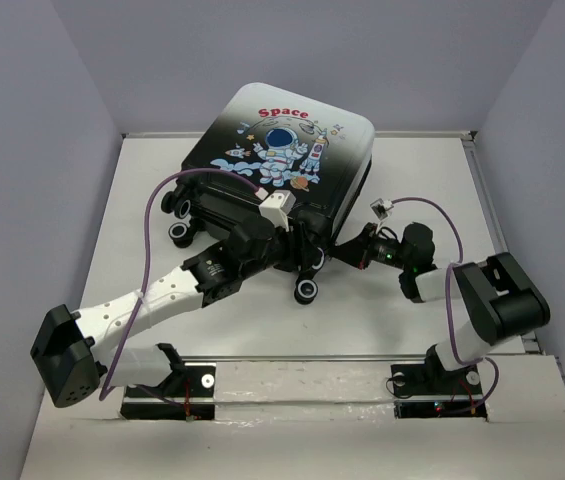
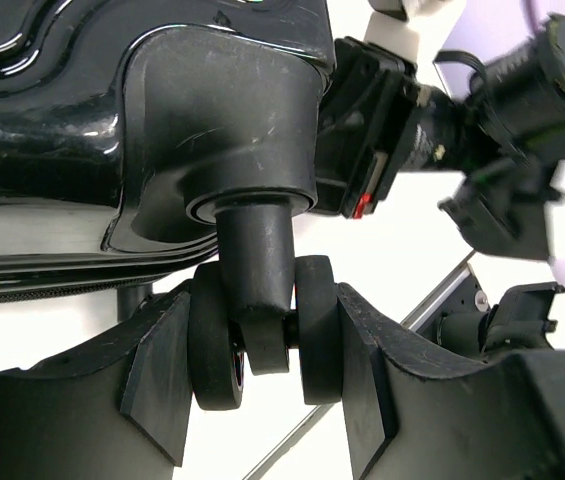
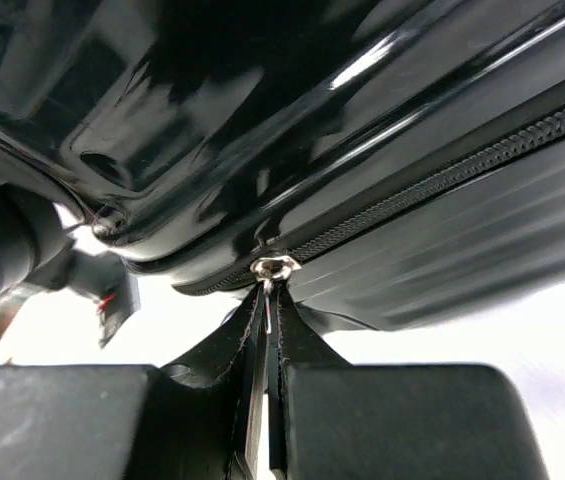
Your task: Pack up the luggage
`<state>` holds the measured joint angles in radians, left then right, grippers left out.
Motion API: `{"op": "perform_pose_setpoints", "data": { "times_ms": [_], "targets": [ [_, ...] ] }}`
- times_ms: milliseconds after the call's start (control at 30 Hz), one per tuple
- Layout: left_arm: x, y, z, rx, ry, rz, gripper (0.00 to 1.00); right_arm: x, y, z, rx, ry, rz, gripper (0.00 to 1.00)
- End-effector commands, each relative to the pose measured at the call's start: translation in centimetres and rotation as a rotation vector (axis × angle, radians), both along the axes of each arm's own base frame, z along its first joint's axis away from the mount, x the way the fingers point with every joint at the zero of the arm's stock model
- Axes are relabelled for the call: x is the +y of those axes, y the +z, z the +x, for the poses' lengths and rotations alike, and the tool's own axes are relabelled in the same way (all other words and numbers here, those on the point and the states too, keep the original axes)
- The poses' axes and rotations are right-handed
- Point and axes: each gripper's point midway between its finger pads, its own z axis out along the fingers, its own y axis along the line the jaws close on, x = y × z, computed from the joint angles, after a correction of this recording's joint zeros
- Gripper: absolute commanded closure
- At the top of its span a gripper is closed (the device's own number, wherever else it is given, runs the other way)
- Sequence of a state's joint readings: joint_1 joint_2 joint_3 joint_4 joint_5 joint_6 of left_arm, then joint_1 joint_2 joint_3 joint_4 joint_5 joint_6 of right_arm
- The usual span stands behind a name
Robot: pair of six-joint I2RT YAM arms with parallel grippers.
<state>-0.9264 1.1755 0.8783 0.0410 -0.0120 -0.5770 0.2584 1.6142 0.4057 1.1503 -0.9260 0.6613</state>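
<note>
- Overhead, you see the small hard-shell wheeled luggage [image 1: 282,150], its shell fading from white to black, with an astronaut print and red "Space". It lies closed and print-up at the middle-back of the white table [image 1: 432,200].
- Its long axis runs near to far, a little skewed. The wheeled end faces your arm bases and the white end points at the back wall, leaning right.
- Your left arm [image 1: 162,295] and right arm [image 1: 482,310] both reach to its near edge.
- From the left wrist, your left gripper [image 2: 267,370] has its jaws spread partway around a black twin caster wheel [image 2: 217,350] under the luggage's corner. One dark finger [image 2: 157,385] presses on each outer face.
- From the right wrist, your right gripper [image 3: 270,350] is fully closed. It pinches the thin metal zipper pull [image 3: 262,320], which hangs from the silver slider [image 3: 274,266] on the black zip track [image 3: 442,180].
</note>
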Motion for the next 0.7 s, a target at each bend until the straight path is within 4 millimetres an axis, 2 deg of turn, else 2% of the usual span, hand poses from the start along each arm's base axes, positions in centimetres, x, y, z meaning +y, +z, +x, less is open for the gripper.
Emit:
{"op": "perform_pose_setpoints", "data": {
  "times_ms": [0,33,67,100,133,233,300,333,367,400,467,500,533,567,600,633,667],
  "targets": [
    [-3.3,11.1,2.1,-0.209,-0.032,-0.282,0.94,3.3,2.4,-2.1,-0.213,-0.046,-0.125,0.93],
    [-3.5,10.8,2.2,-0.204,-0.035,-0.276,0.94,3.6,2.2,-2.5,-0.207,-0.060,-0.156,0.93],
    [-3.7,11.9,2.5,-0.218,-0.040,-0.294,0.94,3.3,1.3,-2.6,-0.160,-0.108,-0.201,0.93],
    [-4.0,12.0,2.9,-0.217,-0.040,-0.295,0.94,3.9,1.8,-4.4,-0.168,-0.083,-0.185,0.93],
    [-4.1,13.2,3.1,-0.232,-0.040,-0.318,0.94,3.9,1.6,-5.0,-0.154,-0.098,-0.195,0.93],
    [-4.6,14.6,3.7,-0.239,-0.064,-0.353,0.94,4.8,1.2,-7.5,-0.151,-0.080,-0.219,0.93],
    [-5.6,15.9,4.2,-0.244,-0.090,-0.380,0.94,6.5,0.6,-9.8,-0.148,-0.021,-0.229,0.93],
    [-6.3,15.6,4.6,-0.234,-0.100,-0.374,0.94,7.3,0.4,-10.6,-0.144,0.003,-0.233,0.93],
    [-6.7,17.1,4.7,-0.247,-0.111,-0.399,0.94,9.2,0.6,-12.1,-0.157,0.043,-0.229,0.93],
    [-7.4,16.9,4.9,-0.237,-0.125,-0.398,0.94,10.3,0.7,-13.0,-0.157,0.067,-0.217,0.93],
    [-7.9,18.4,5.1,-0.250,-0.129,-0.422,0.94,12.5,1.4,-14.5,-0.171,0.098,-0.176,0.93],
    [-8.1,18.7,5.2,-0.244,-0.134,-0.428,0.94,14.4,2.5,-15.5,-0.192,0.108,-0.113,0.93],
    [-8.7,18.4,5.4,-0.231,-0.142,-0.424,0.94,15.1,3.0,-15.8,-0.196,0.102,-0.081,0.93],
    [-9.0,19.4,5.4,-0.235,-0.156,-0.440,0.94,15.7,5.4,-15.1,-0.222,0.039,0.020,0.93],
    [-9.7,18.8,5.4,-0.212,-0.176,-0.432,0.94,16.1,4.9,-15.1,-0.194,0.031,0.047,0.93],
    [-9.9,19.7,5.4,-0.216,-0.186,-0.444,0.94,15.7,7.6,-14.4,-0.219,-0.030,0.176,0.93],
    [-10.1,19.6,5.4,-0.209,-0.189,-0.444,0.94,15.5,7.9,-14.6,-0.213,-0.031,0.218,0.93]
  ]
}}
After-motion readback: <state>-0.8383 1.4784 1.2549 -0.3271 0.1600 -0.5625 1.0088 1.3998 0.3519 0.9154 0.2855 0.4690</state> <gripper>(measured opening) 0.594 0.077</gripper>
